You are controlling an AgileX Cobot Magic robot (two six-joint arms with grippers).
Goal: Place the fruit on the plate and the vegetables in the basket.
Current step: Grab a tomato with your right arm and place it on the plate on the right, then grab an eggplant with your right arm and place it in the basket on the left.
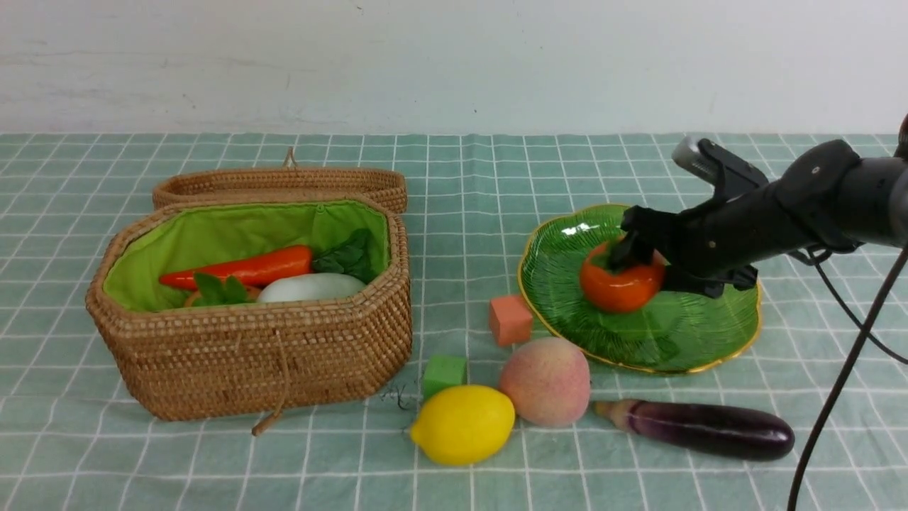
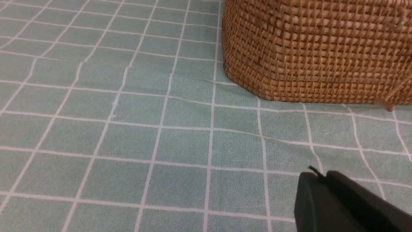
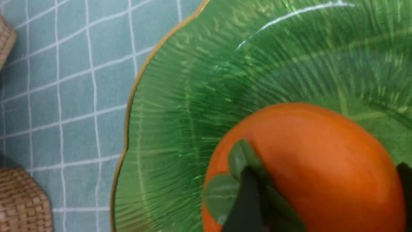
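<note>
My right gripper [image 1: 656,268] reaches over the plate [image 1: 560,241], and its fingers stand wide apart, one on each side of the persimmon [image 1: 618,287]. One finger [image 3: 248,199] lies against the green leaf cap, and the other shows only at the far edge of the fruit. I cannot tell if they press it or only stand beside it. The persimmon is round, glossy and orange. It sits in the middle of the plate, with the cap turned up and a little to the left. The plate is green glass with fine ribs like a leaf, a wavy edge and a thin gold rim. My left gripper [image 2: 318,177] has its fingers pressed together on nothing, low over the checked tablecloth [image 1: 461,184], near the woven wall of the basket [image 1: 269,355]. The basket is brown wicker with bright green cloth inside, and its lid [image 1: 284,183] lies open behind it. In it the carrot [image 1: 245,270] lies left to right, with the tip to the left and the leaves to the right. The smooth white radish [image 1: 311,287] is just in front of it. On the cloth in front of the plate, the eggplant [image 1: 702,428] lies left to right, with its pale stem end toward the fuzzy peach [image 1: 545,381]. The yellow lemon [image 1: 463,424] is touching the peach, and its nub points left.
</note>
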